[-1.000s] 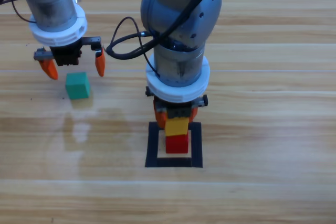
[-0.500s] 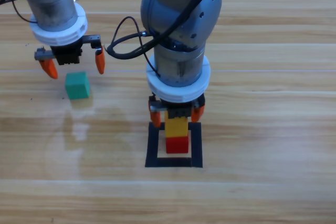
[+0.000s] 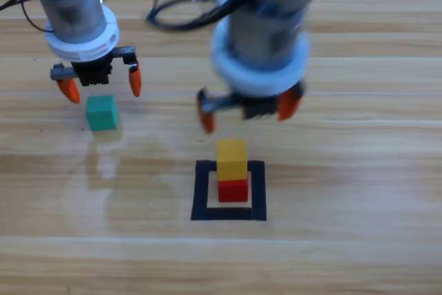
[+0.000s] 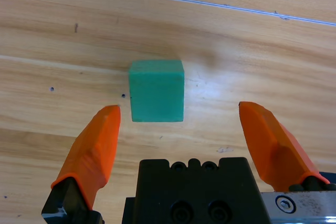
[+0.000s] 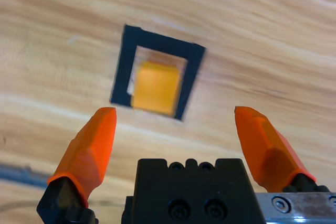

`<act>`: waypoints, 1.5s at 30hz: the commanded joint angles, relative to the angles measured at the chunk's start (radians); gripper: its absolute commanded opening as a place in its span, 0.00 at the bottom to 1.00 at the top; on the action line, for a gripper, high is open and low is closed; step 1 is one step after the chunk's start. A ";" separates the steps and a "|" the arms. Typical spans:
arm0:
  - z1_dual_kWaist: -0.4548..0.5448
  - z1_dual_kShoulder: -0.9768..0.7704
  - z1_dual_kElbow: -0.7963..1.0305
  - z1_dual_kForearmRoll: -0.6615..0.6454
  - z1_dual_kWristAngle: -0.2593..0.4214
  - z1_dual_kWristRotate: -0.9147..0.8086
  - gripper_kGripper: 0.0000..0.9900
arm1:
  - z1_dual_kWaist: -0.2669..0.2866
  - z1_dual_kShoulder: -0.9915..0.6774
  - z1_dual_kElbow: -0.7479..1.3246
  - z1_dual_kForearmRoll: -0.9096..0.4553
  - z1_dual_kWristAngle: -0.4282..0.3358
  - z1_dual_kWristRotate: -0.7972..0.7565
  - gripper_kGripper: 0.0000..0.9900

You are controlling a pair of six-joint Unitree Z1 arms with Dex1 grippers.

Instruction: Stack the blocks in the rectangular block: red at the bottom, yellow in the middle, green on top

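High view: small yellow cube (image 3: 232,159) sits on small red cube (image 3: 233,189) inside black tape rectangle (image 3: 201,191), lower centre. So 2 of 3 stacked; small teal-green cube (image 3: 102,112) not yet placed, on wooden counter (image 3: 345,170) at upper left. Left hand (image 3: 101,85) just above it, jaws spread, empty. Right hand (image 3: 247,108) above stack, jaws wide, empty.

Left wrist view: green cube (image 4: 157,97) centre frame, matte, crisp edges, apart from both orange jaws; glossy grained wood.

Right wrist view: yellow top face (image 5: 156,87) in tape outline (image 5: 121,77), centre-left. Right hand's jaws apart.
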 commanded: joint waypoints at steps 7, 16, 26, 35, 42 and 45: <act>0.012 0.101 0.076 -0.077 0.008 0.003 0.97 | -0.095 -0.838 0.937 -0.580 0.131 -0.293 1.00; 0.015 0.136 0.075 -0.102 0.008 0.010 0.97 | -0.116 -0.815 1.073 -0.692 0.231 -0.400 1.00; 0.038 0.156 0.079 -0.111 -0.001 0.056 0.61 | -0.116 -0.772 1.073 -0.693 0.216 -0.437 1.00; 0.026 0.070 0.055 -0.056 -0.004 0.101 0.00 | -0.116 -0.772 1.072 -0.692 0.197 -0.437 1.00; -0.135 -0.002 -0.204 0.185 -0.027 0.218 0.00 | -0.120 -0.776 1.072 -0.690 0.196 -0.440 1.00; -0.221 -0.046 -0.207 0.196 -0.054 0.265 0.00 | -0.121 -0.778 1.072 -0.689 0.193 -0.440 1.00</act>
